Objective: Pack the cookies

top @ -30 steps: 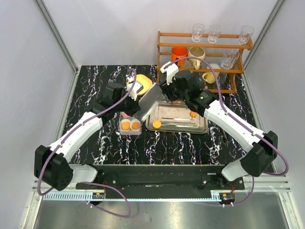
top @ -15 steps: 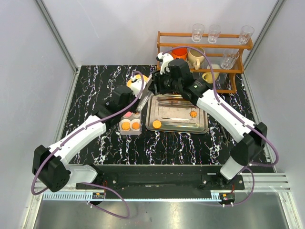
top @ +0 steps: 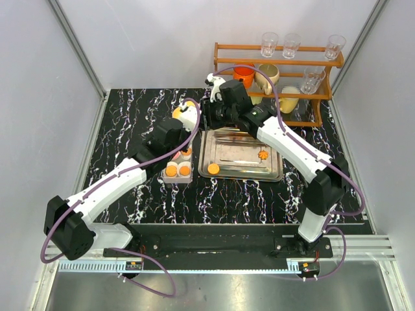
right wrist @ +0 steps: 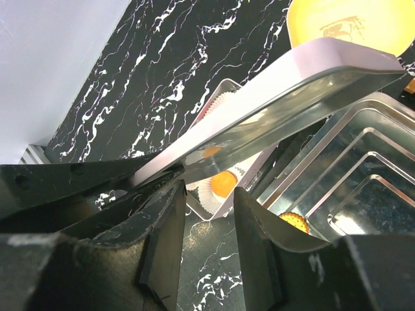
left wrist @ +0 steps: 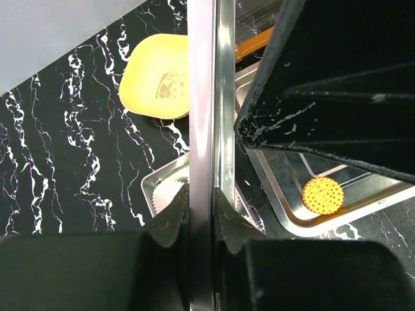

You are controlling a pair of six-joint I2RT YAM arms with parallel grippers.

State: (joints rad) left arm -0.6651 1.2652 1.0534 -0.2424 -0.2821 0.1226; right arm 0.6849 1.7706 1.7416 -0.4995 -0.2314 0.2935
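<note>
Three orange cookies and a pink one sit in white paper cups inside a small tin box. One round orange cookie and a flower-edged one lie on the steel tray. My left gripper is shut on the tin's metal lid, held edge-on above the box; the jaws clamp its lower edge. My right gripper is open just behind the lid. Between its fingers I see a cookie in its cup.
A yellow plate lies behind the box, mostly hidden by my arms in the top view. A wooden rack with glasses and mugs stands at the back right, close behind the right wrist.
The lid has turned from a tilted flat pose to upright and edge-on. The left gripper has moved toward the back, the right one to the left, and the right arm has stretched out toward the lid's far end.
</note>
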